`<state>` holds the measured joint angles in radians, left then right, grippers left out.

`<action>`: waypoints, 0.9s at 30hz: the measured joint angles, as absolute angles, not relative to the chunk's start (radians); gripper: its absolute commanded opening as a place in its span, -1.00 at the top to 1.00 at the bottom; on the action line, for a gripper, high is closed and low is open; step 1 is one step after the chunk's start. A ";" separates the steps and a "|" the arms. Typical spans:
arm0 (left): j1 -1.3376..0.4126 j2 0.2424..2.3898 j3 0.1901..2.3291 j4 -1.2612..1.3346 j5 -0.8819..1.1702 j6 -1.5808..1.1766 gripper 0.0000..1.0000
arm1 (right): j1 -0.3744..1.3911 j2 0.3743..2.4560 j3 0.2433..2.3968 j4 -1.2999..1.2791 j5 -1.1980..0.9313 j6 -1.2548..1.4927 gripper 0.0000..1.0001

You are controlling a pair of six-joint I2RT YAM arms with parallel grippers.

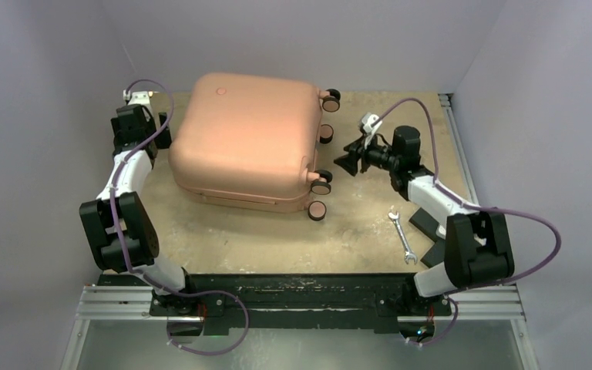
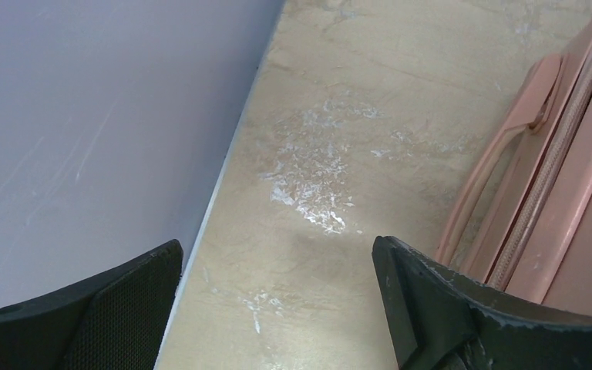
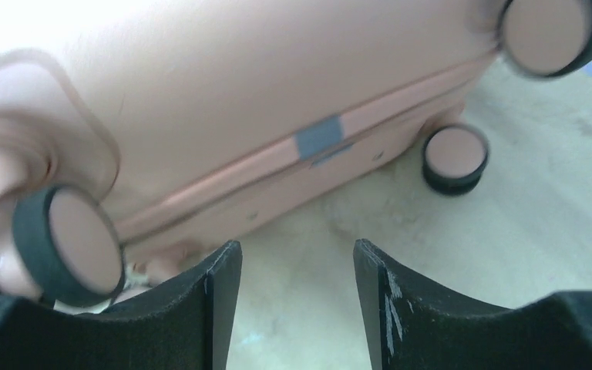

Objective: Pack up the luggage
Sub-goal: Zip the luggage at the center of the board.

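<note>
Seeing closed luggage [image 1: 247,139] on the table [image 1: 354,231]; left claw [image 2: 276,254] wide open beside it; right claw [image 3: 297,254] part open, empty, facing wheels [image 3: 455,154].

Mid and far-left table [image 1: 277,247] is taken up by the closed luggage [image 1: 247,142], laid flat. Only a narrow bare strip is left between its left side and the left wall [image 2: 85,139]; the side handle [image 2: 493,177] juts into it. The left gripper [image 2: 277,258] is set in this strip, jaws spread wide, nothing between them. On the right side, four wheels [image 1: 321,185] stick out; the right gripper [image 1: 348,163] is seen just beside them, apart, jaws parted over bare table. A wide bare band is left in front of the luggage. Near right is blocked by a wrench [image 1: 401,237] and black pads [image 1: 424,225].
</note>
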<state>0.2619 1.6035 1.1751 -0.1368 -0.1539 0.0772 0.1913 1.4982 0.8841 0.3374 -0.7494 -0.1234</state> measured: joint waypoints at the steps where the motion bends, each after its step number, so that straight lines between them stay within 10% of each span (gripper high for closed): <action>1: 0.262 1.596 1.167 -0.132 -0.161 0.059 -0.86 | 0.189 1.473 0.849 0.331 -0.750 -0.151 -0.18; 27: 0.255 1.477 1.081 -0.090 -0.176 -0.152 -0.84 | 0.450 1.285 0.557 0.295 -0.698 -0.538 -0.21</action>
<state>0.2550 1.4769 1.0805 -0.0898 -0.1761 -0.1520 0.4500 1.2846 0.5568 0.2955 -0.6979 -0.5385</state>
